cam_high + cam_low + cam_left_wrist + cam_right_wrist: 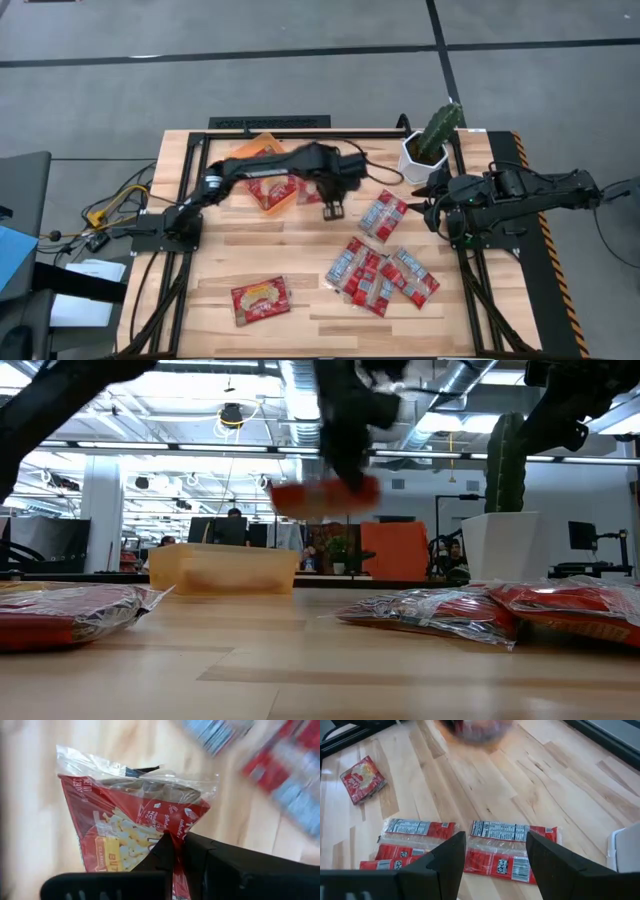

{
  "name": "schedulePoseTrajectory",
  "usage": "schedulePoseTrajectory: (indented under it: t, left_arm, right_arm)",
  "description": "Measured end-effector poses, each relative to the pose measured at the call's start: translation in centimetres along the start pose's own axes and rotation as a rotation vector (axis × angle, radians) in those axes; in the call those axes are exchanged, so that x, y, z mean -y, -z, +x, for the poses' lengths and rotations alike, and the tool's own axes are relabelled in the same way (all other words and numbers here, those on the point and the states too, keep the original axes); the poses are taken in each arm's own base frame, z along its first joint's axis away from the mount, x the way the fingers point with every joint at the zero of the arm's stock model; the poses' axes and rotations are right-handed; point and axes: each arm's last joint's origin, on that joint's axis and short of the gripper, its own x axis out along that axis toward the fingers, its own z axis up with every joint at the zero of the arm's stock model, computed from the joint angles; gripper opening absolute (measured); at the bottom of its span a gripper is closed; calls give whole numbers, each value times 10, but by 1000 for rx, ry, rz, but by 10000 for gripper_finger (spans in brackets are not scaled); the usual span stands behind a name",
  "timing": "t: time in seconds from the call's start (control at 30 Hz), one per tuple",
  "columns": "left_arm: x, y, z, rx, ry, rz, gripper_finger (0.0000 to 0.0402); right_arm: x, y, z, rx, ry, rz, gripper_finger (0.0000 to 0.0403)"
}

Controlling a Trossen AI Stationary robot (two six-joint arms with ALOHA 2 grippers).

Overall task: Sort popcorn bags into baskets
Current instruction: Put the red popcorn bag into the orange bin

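Observation:
My left gripper (325, 195) hangs above the table just right of the orange basket (262, 150), shut on a red popcorn bag with a yellow picture (125, 830). In the low view that bag (325, 496) floats well above the wood, to the right of the basket (220, 568). One red bag (272, 192) lies inside the basket. My right gripper (495, 840) is open and holds nothing; it hovers near the cactus pot, over red and silver bags (505, 850). More bags lie flat at mid-table (383, 215), in a pile (380, 275) and near the front left (260, 298). My left gripper pinches the red popcorn bag between its two fingers (165, 852) partway along the packet (172, 832), on its red part. The fingers come from above, pointing down. The bag is lifted clear of the table and hangs tilted below the fingers.
A white pot with a green cactus (425, 150) stands at the far right corner, close to my right arm. Bare wood lies along the table's near edge and between the basket and the front-left bag. Cables trail off the left edge (110, 205).

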Motion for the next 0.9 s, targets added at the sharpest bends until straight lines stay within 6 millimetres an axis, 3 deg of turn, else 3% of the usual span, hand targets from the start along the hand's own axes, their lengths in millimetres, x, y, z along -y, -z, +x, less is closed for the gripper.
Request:
schedulePoseTrajectory:
  t: [0.1,0.2,0.27,0.4,0.5,0.6,0.73,0.9]
  left_arm:
    - [-17,17,-33,-49,-145,-84,2]
    - [-38,34,-47,-138,-274,-247,2]
    - [-49,40,-58,-105,-299,-355,1]
    - [-55,65,-79,-79,-341,-474,1]
    - [-58,89,-70,-125,-408,-498,1]
    - [-61,108,-60,-34,-391,-594,1]
    - [-56,124,-25,68,-339,-630,1]
    - [-52,138,15,47,-281,-673,0]
  right_arm:
    - [0,0,0,1,5,0,234]
    - [1,0,0,8,16,0,234]
    - [1,0,0,9,16,0,234]
    - [1,0,0,8,17,0,234]
    - [1,0,0,5,19,-2,234]
    - [1,0,0,6,20,-7,234]
    - [1,0,0,4,22,-10,234]
    - [1,0,0,4,20,-5,234]
